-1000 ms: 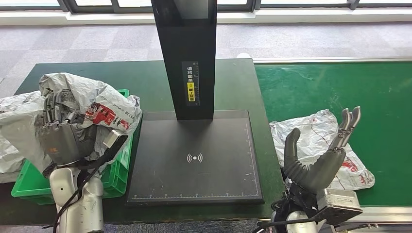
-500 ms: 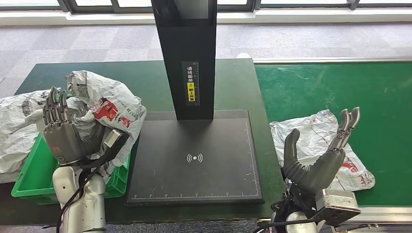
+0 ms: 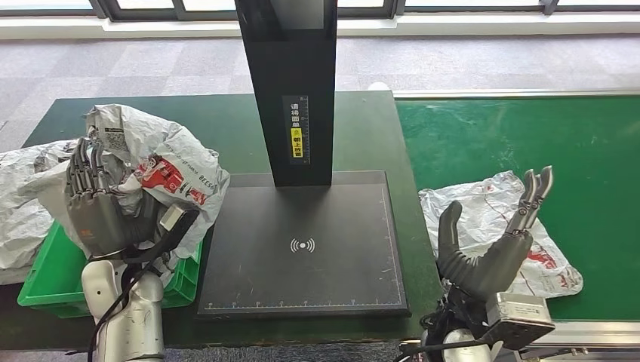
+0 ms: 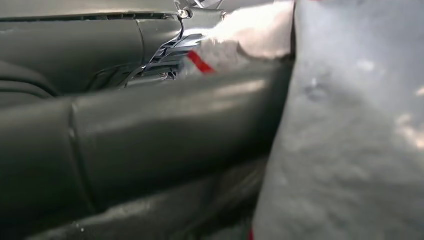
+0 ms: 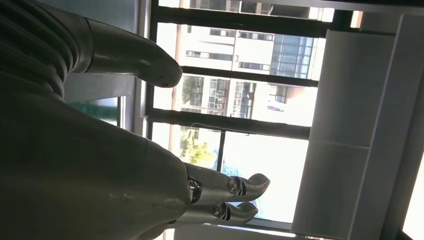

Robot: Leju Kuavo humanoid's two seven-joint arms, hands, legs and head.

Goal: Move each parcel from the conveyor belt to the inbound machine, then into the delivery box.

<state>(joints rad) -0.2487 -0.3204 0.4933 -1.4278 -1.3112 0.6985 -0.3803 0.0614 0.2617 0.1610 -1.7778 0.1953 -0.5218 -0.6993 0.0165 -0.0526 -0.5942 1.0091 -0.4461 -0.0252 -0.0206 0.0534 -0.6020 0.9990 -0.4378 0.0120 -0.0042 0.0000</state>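
Right hand (image 3: 490, 241) nearest, fingers apart, empty, over belt parcel (image 3: 490, 215) right of scanner (image 3: 302, 245). Left hand (image 3: 98, 207) left of scanner, fingers clamped on parcel (image 3: 162, 162) above green box (image 3: 45, 283). That one scanned by my guess, drop pending; belt parcel untouched.

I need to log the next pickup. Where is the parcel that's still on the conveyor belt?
In the head view, the parcel lies on the green conveyor belt at the right, just beyond the open right robot hand and right of the black scanner plate.
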